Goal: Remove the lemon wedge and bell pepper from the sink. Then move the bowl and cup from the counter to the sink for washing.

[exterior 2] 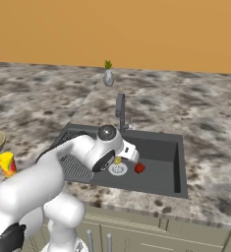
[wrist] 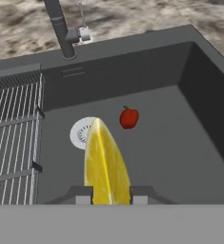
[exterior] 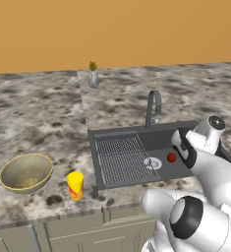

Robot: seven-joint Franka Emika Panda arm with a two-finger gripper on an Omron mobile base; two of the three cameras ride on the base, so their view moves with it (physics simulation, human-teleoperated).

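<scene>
Above the dark grey recessed sink (wrist: 147, 157), the two-finger gripper (wrist: 107, 194) pinches the small bright yellow lemon wedge (wrist: 105, 164) across its flat faces (light, slick-skinned, probably squashy); the small round dark-red bell pepper (wrist: 128, 118) lies beside the drain, smooth and likely to roll.

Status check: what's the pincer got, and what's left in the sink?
Pincer shut on lemon wedge, above the sink. Bell pepper on basin floor beside drain. Bowl and cup on counter. Nothing in the way.

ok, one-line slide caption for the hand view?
Gripper shut on the lemon wedge above the sink, bell pepper lying beside the drain.
</scene>
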